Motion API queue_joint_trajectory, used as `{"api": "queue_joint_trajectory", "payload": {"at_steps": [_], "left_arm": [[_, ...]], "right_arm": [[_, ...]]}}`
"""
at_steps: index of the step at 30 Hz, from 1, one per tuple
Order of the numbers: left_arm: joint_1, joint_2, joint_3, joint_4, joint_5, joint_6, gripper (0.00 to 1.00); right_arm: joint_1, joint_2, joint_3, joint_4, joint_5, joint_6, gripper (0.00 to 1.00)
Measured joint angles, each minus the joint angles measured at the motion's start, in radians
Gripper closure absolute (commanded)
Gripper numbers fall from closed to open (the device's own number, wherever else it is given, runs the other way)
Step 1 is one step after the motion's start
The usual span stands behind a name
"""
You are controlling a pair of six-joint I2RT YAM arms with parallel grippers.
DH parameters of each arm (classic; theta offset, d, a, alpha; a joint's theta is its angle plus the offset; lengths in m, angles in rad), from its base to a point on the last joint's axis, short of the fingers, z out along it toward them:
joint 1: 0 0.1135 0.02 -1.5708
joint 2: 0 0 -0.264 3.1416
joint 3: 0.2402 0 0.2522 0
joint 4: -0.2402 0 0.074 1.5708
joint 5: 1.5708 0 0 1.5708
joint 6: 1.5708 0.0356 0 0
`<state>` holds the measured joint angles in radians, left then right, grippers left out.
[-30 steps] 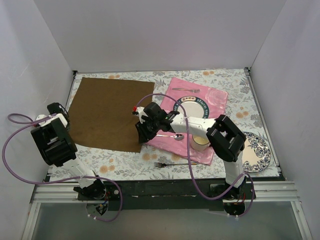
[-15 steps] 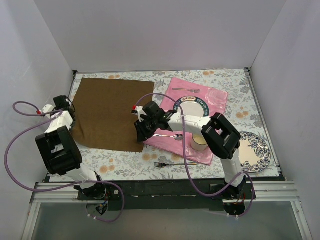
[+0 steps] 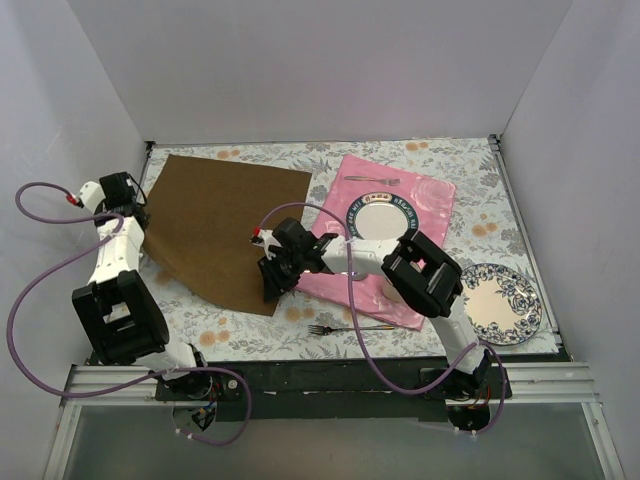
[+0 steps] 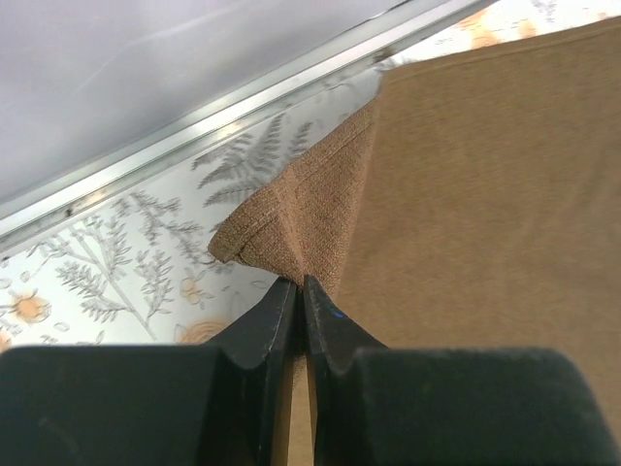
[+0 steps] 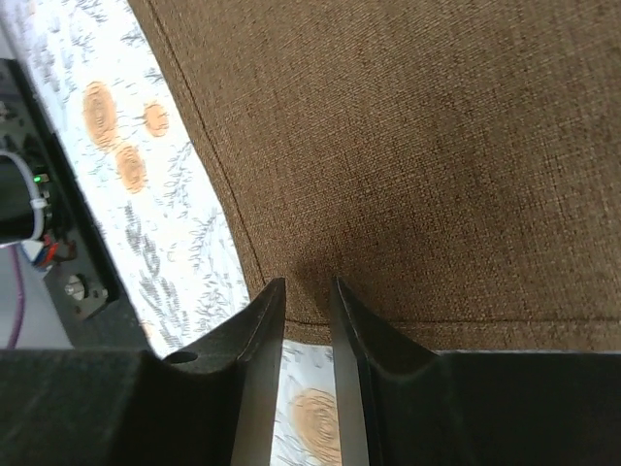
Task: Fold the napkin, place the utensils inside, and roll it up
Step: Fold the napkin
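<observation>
The dark brown napkin (image 3: 225, 225) lies spread on the left half of the table. Its left corner is pinched up, and the left wrist view shows the cloth (image 4: 485, 194) bunched at that corner. My left gripper (image 3: 135, 200) (image 4: 299, 282) is shut on that corner. My right gripper (image 3: 268, 290) (image 5: 306, 283) is narrowly open, its tips over the napkin's near right edge (image 5: 408, 146), with the cloth flat beneath. A silver fork (image 3: 350, 328) lies on the table near the front edge. Another utensil (image 3: 372, 180) lies on the pink mat at the back.
A pink cloth mat (image 3: 435, 195) holds a round plate (image 3: 385, 215). A floral plate (image 3: 505, 300) sits at the right front. The right arm stretches across the mat's near part. The table rail (image 4: 194, 136) runs close behind the left gripper.
My left gripper moved back and took up the napkin's left corner, pulling the near left edge inward. My right gripper moved slightly left and nearer, at the napkin's near right corner.
</observation>
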<state>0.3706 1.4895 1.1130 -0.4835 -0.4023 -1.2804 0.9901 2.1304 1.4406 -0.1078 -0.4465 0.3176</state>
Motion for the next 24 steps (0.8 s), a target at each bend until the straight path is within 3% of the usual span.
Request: {"api": "queue_joint_trajectory", "payload": {"at_steps": [5, 12, 24], "left_arm": [[-0.039, -0.003, 0.013, 0.029, 0.031, 0.017, 0.92], [-0.214, 0.028, 0.084, 0.063, 0.052, 0.051, 0.91], [-0.492, 0.332, 0.328, 0.122, 0.055, 0.119, 0.9]], "right_arm": [[0.017, 0.004, -0.011, 0.022, -0.051, 0.038, 0.67], [-0.05, -0.032, -0.01, -0.018, -0.069, 0.048, 0.65], [-0.408, -0.473, -0.068, -0.024, -0.004, 0.017, 0.64]]}}
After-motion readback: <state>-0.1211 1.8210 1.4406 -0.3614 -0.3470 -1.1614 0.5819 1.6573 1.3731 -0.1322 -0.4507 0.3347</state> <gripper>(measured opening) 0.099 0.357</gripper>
